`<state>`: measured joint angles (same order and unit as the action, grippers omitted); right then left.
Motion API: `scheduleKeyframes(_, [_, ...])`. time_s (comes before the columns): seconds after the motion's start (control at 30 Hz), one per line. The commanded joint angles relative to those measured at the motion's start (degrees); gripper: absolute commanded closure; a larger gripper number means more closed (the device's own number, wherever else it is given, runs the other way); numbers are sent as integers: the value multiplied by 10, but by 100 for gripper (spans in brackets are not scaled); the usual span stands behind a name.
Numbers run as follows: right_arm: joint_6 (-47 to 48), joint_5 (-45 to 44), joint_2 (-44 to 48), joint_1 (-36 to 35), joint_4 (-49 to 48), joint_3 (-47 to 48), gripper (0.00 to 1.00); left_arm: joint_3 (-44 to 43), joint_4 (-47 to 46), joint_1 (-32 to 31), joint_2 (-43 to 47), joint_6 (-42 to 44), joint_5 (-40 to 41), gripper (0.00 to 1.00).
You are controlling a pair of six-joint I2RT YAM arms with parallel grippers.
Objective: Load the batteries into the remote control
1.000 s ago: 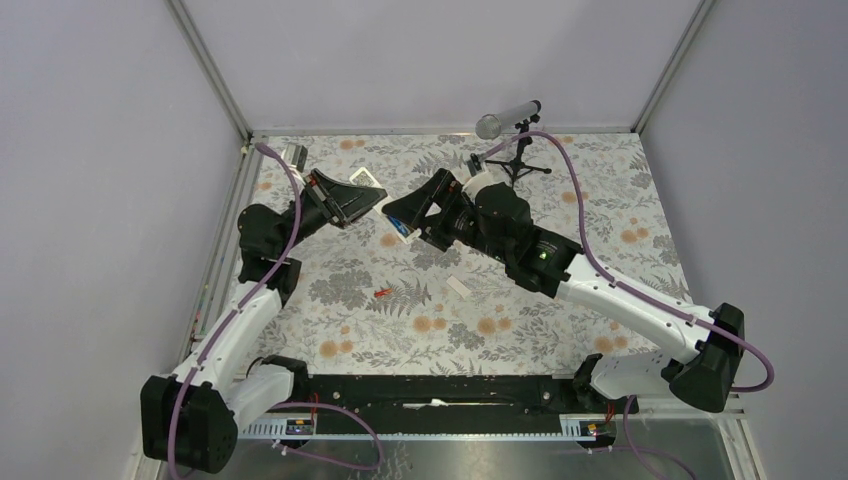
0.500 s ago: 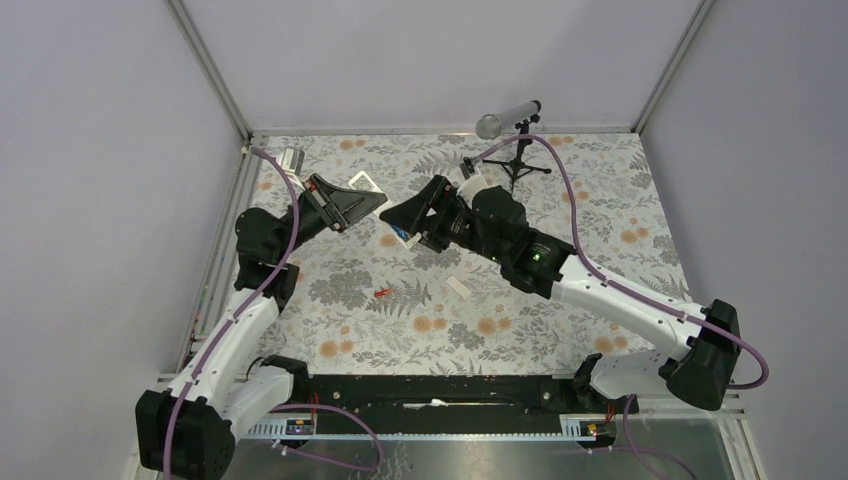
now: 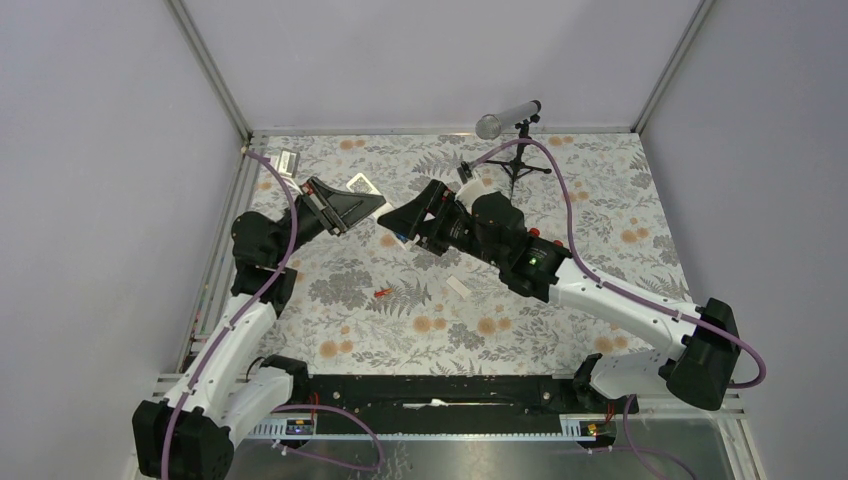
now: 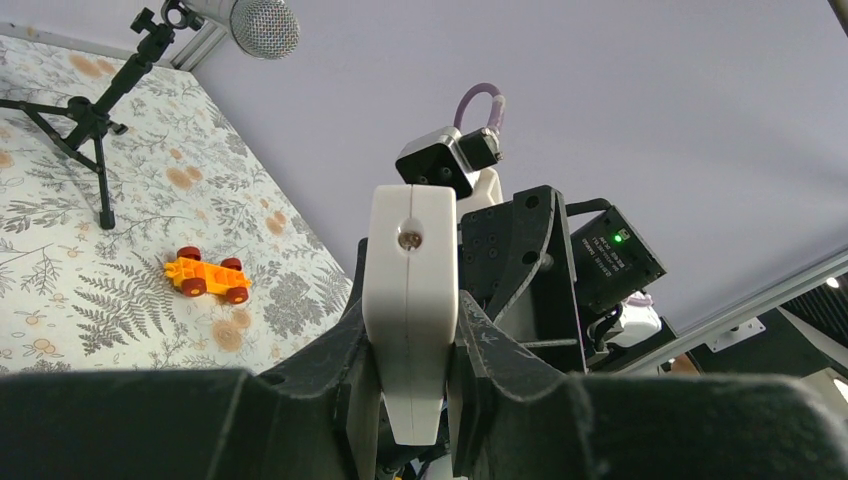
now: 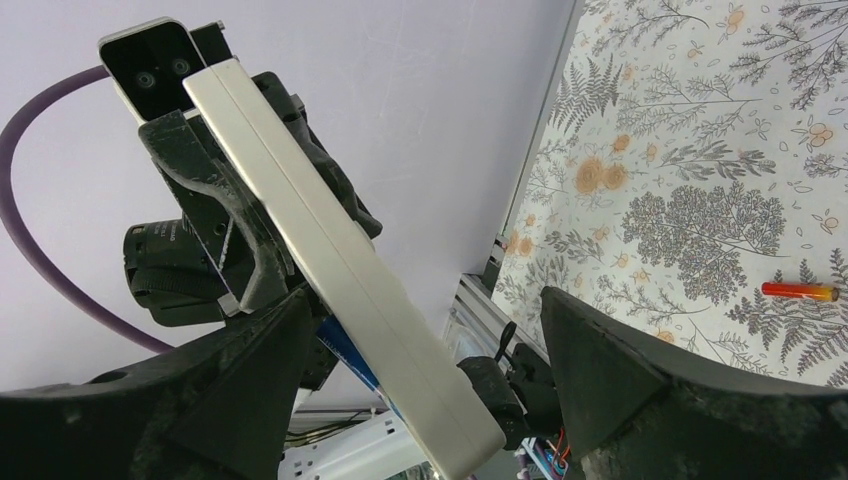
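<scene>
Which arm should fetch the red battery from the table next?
Right: the right gripper is open; the left gripper is shut on the remote control. The red battery lies loose.

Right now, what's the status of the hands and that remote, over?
Left hand shut on remote control. Right hand open, straddling its free end. One red battery loose on table. Nothing blocking.

Remote (image 4: 410,290) in left claw (image 4: 412,385); battery (image 3: 381,292) on table (image 3: 600,200).
</scene>
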<state>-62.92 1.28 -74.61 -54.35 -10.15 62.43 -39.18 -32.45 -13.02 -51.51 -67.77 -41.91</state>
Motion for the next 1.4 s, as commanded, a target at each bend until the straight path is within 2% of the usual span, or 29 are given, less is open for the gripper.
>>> scheduleKeyframes(0.0, [0, 6, 17, 4, -34, -1, 9, -3, -16, -3, 16, 22, 8, 100])
scheduleKeyframes(0.3, [-19, 9, 21, 10, -59, -13, 14, 1, -16, -3, 15, 27, 6, 100])
scheduleKeyframes(0.5, [-18, 12, 20, 12, -64, -23, 29, -4, -20, -3, 9, 17, 8, 100])
scheduleKeyframes(0.67, [-13, 13, 22, 12, -70, -36, 37, -14, -10, -3, 6, 9, 11, 100])
scheduleKeyframes(1.0, [-4, 8, 27, 12, -88, -54, 47, -34, -22, -3, -2, -36, 17, 100])
scheduleKeyframes(1.13, [6, 6, 26, 12, -93, -59, 54, -42, -24, -3, -7, -52, 17, 100])
scheduleKeyframes(1.37, [62, 1, 15, 12, -98, -53, 59, -56, -29, -2, -28, -120, 5, 100])
